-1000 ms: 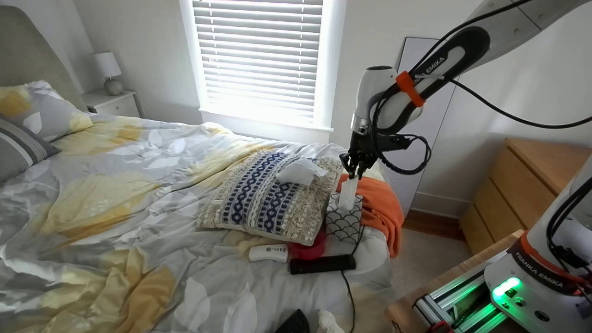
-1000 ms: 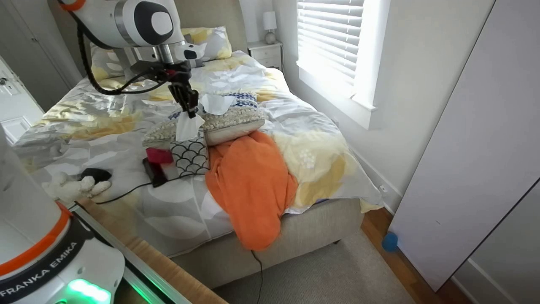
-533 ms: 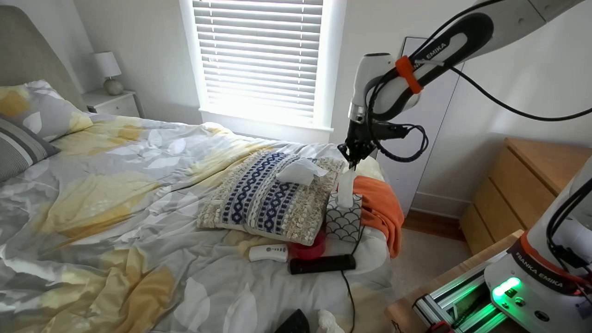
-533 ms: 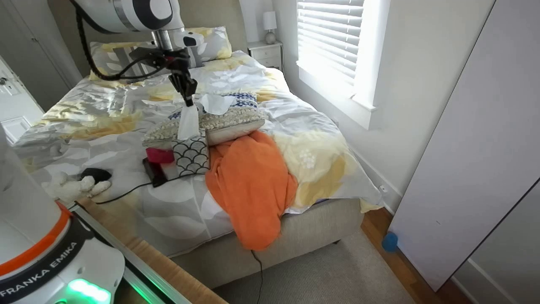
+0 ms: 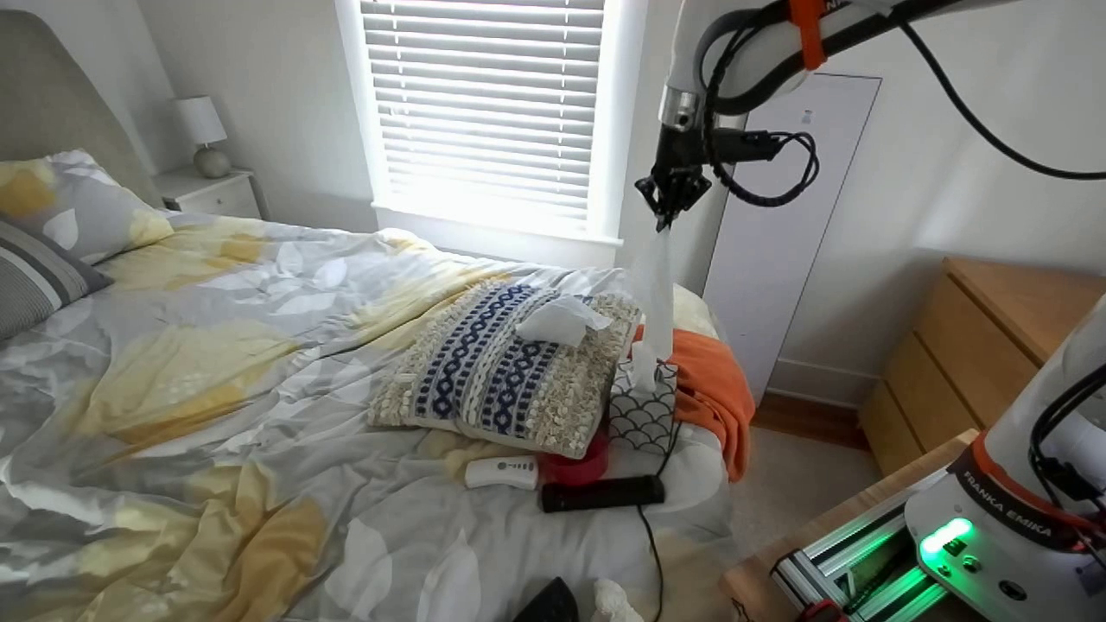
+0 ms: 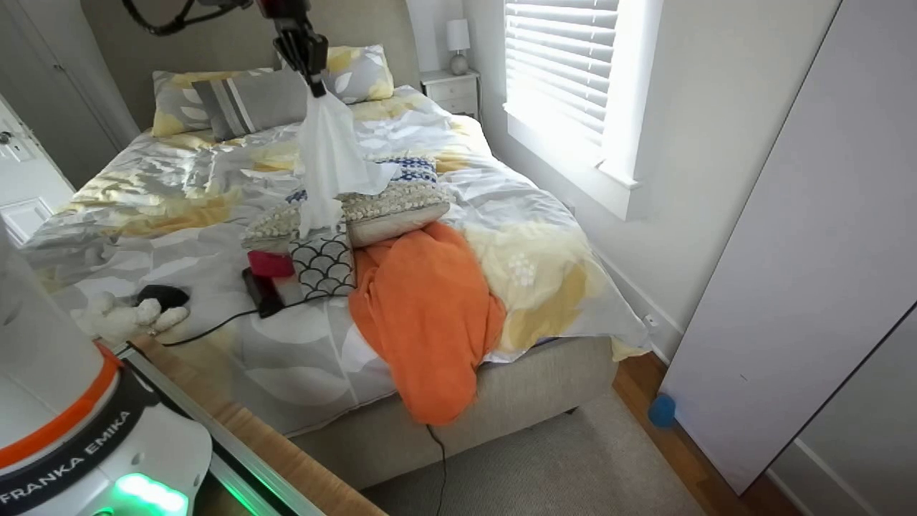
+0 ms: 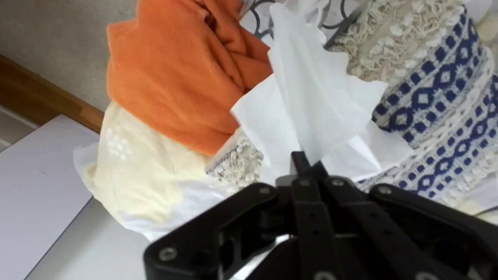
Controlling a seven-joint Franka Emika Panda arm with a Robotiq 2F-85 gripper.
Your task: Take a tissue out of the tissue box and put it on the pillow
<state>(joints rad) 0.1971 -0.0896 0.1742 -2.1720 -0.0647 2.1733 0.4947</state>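
The tissue [image 6: 326, 147] hangs over the tissue box [image 5: 641, 423], its top pinched by the end effector [image 5: 664, 226], jaws closed on it. Drawing it out looks nearly done; whether its lower end is clear I cannot tell. Laying it on the pillow [image 5: 484, 380], left of the box in an exterior view, is still to do, though another tissue [image 5: 560, 321] lies there. The held tissue is white and thin, with long folds and a jagged edge.

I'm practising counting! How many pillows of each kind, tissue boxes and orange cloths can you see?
Blue-patterned pillow: 1
Grey striped pillow: 1
Yellow-and-grey pillows: 2
Tissue box: 1
Orange cloth: 1
Total: 6
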